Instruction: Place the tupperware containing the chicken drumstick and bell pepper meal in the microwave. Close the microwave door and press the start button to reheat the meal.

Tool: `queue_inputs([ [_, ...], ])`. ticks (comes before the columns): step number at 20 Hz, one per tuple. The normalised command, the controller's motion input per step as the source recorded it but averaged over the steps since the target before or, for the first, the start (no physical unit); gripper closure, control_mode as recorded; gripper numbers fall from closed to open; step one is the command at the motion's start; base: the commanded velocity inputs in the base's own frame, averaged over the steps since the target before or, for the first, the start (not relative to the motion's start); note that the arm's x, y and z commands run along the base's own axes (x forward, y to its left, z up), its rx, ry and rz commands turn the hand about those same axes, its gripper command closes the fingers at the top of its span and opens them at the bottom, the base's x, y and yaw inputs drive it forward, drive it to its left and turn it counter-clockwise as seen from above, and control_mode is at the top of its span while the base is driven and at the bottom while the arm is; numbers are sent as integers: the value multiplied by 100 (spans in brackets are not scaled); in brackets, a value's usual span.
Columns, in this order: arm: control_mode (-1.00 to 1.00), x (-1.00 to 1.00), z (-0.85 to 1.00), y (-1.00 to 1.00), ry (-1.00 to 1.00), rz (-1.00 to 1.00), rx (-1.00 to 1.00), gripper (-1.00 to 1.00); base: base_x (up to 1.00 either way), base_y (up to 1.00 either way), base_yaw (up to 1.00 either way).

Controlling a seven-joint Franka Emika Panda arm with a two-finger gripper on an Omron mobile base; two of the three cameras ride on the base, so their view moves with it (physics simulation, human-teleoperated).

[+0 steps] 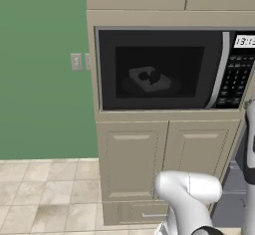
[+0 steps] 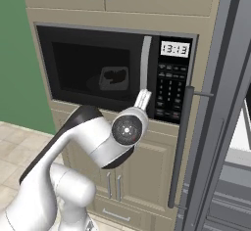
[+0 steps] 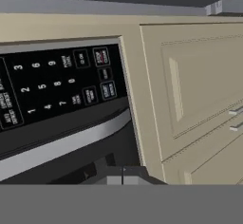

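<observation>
Beige cabinets [image 1: 164,154] frame the microwave [image 1: 169,69]; its door [image 1: 159,69] is shut on the tupperware [image 1: 149,79]. Gripper [image 2: 143,98] (finger spacing cannot be told) sits at the handle [image 2: 145,63]. Risk: drifting sideways, it could strike a wrong key on the keypad [image 3: 61,85].

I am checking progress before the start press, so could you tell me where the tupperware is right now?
The tupperware sits inside the microwave, behind the closed door's dark window, left of the keypad panel.

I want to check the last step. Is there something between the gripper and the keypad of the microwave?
Nothing visible does. The gripper is in front of the lower end of the door handle, just beside the keypad. The hand view looks straight at the keypad with no object between. The door is closed, tupperware inside.
</observation>
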Motion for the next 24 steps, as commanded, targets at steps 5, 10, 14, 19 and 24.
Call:
queue_inputs([
  [5,-100,29,-20,0,0,0,1,100,0,0,0],
  [10,-100,31,-19,0,0,0,0,100,0,0,0],
  [14,-100,28,-16,-4,0,0,0,100,0,0,0],
  [19,-100,20,-7,-18,0,0,2,100,0,0,0],
  [24,-100,15,-9,-12,-2,0,2,100,0,0,0],
])
